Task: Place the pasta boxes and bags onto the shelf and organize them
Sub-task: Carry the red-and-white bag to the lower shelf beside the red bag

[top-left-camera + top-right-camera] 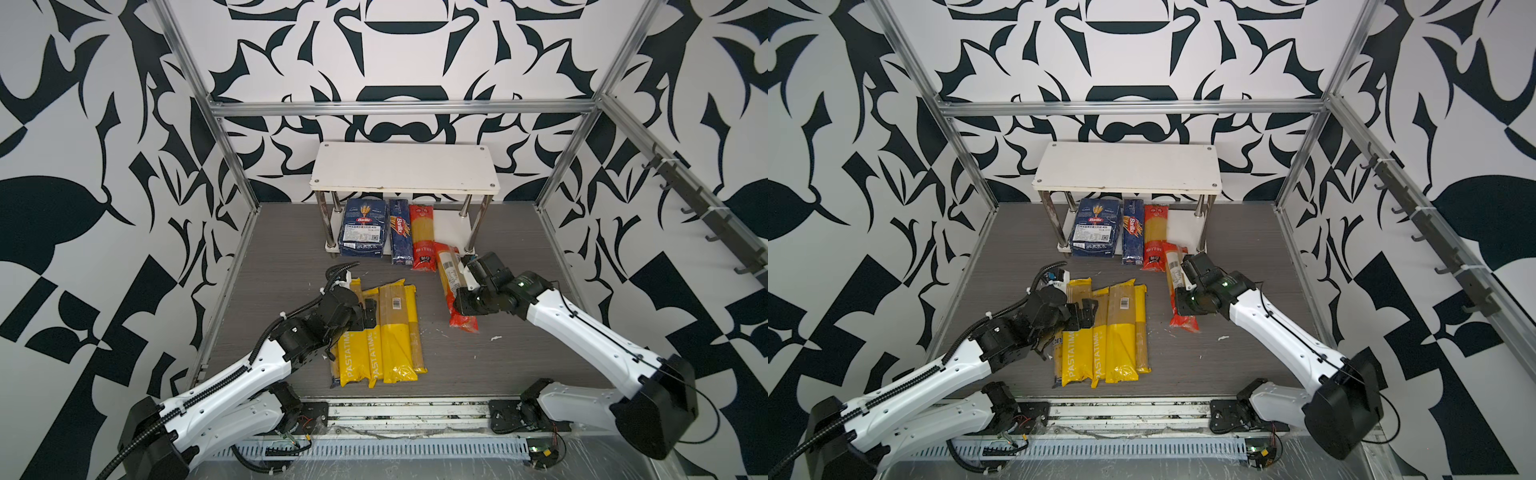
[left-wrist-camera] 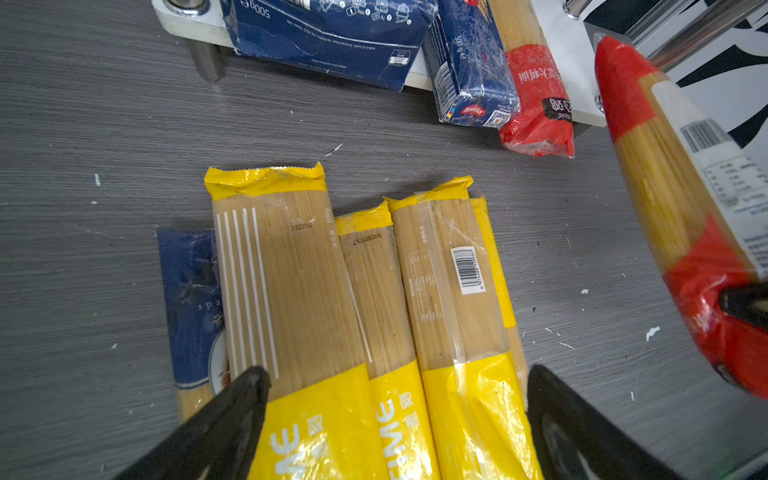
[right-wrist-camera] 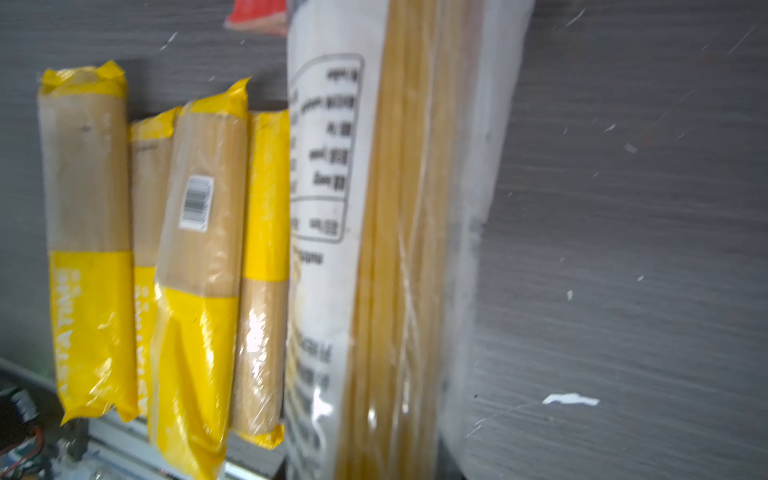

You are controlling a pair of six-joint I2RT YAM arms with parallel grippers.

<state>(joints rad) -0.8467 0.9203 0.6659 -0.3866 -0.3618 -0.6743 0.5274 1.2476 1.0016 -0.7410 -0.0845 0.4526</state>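
Three shelved on white two-tier shelf's (image 1: pixel 405 170) lower board: two dark-blue Barilla boxes (image 1: pixel 360 228), one red-and-clear spaghetti bag (image 1: pixel 423 237). Right gripper (image 1: pixel 466 282) clamped on second red bag (image 1: pixel 449 270), near shelf. Left gripper (image 1: pixel 368 313) jaws spread above four yellow bags (image 1: pixel 386 340) and dark-blue bag (image 2: pixel 189 299), all on desk (image 1: pixel 519 353).

Black-and-white patterned walls (image 1: pixel 395 50) are enclosing a grey wood-grain tabletop (image 1: pixel 282 249); aluminium framing (image 1: pixel 399 109) is running along its edges.
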